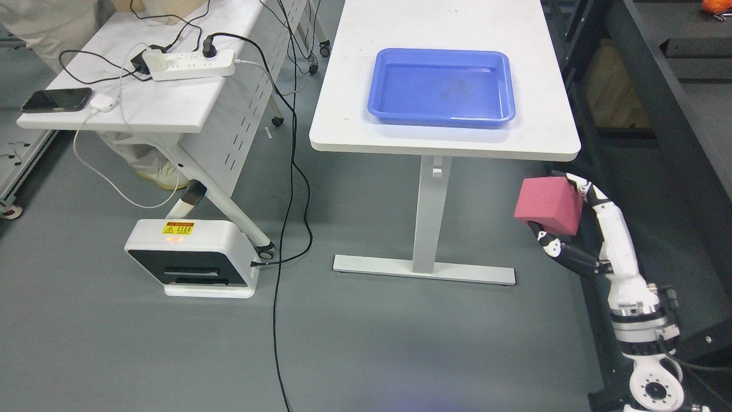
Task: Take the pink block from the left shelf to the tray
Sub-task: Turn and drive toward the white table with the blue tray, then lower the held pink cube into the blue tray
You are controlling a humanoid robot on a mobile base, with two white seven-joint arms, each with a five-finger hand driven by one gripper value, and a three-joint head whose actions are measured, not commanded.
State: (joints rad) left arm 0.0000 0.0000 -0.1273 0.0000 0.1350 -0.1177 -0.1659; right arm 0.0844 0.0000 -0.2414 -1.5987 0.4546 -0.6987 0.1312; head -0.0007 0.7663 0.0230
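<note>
**Pink block held in right hand, below and right of tray table**

The right hand entered from the lower right corner, its white and black forearm rising toward the middle right of the view. Its fingers were closed around the pink block: a black-tipped finger lay over the block's upper right edge, and a dark digit pressed against its underside. The block was clear of any surface, held over the grey floor, tilted slightly, below the near right corner of the white table.

On that table sat the blue tray, well apart from the block, up and to the left of it. The tray interior held nothing. The table stood on a single white column with a flat foot.

To the left was a second white table, carrying a white power strip, a black phone and a small white charger, with black and white cables running off it to the floor. Beneath it on the floor stood a white and black unit bearing a yellow warning label. A dark shelf frame ran along the right edge. A person's light trouser legs and shoe showed behind the left table.
</note>
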